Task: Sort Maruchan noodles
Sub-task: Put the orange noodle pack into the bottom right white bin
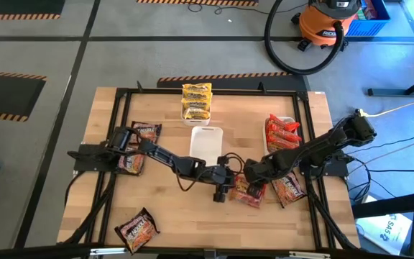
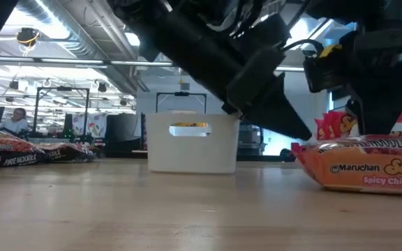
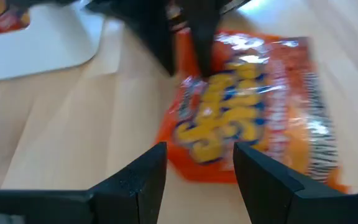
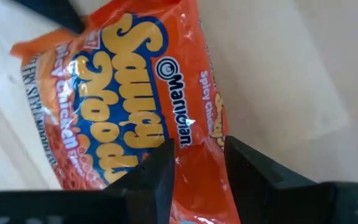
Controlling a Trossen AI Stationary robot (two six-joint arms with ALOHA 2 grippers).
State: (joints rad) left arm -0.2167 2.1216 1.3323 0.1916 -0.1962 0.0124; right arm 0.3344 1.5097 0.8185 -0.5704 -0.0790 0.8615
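1. High view looks straight down from above, taking in the whole table point(image 1: 192, 216), both arms and the floor around.
2. Low view sits at tabletop level, looking across the wood into the room, close to a white tray point(image 2: 192, 143).
3. Left wrist view peers past its own fingers point(image 3: 143, 180), very near an orange packet point(image 3: 253, 112).
4. Right wrist view hangs close over that same orange packet point(image 4: 135, 106), so all four views share it.

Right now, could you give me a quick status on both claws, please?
Left claw open, empty, facing orange packet. Right claw closed on that packet, gripping. White tray close behind, empty.
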